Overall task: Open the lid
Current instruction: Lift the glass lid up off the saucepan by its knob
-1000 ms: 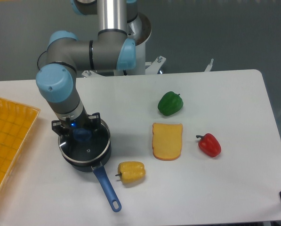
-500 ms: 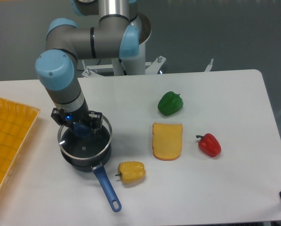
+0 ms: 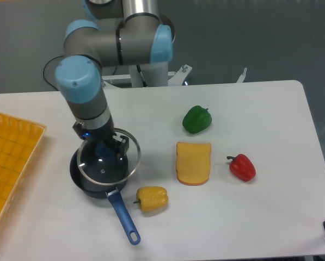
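Gripping: gripper (image 3: 104, 149) – fingers clamped on the blue knob of the lid (image 3: 109, 162)
Lid position: raised off the saucepan (image 3: 84, 179), offset to the right, overhanging its right rim
Saucepan: near left part of the white table (image 3: 271, 212), blue handle pointing near-right
Yellow pepper (image 3: 152, 198): just right of the handle
Cheese slice (image 3: 194, 163): centre – between saucepan and red pepper (image 3: 242, 167)
Green pepper (image 3: 197, 119): beyond the cheese
Orange tray (image 3: 10, 157): far left edge
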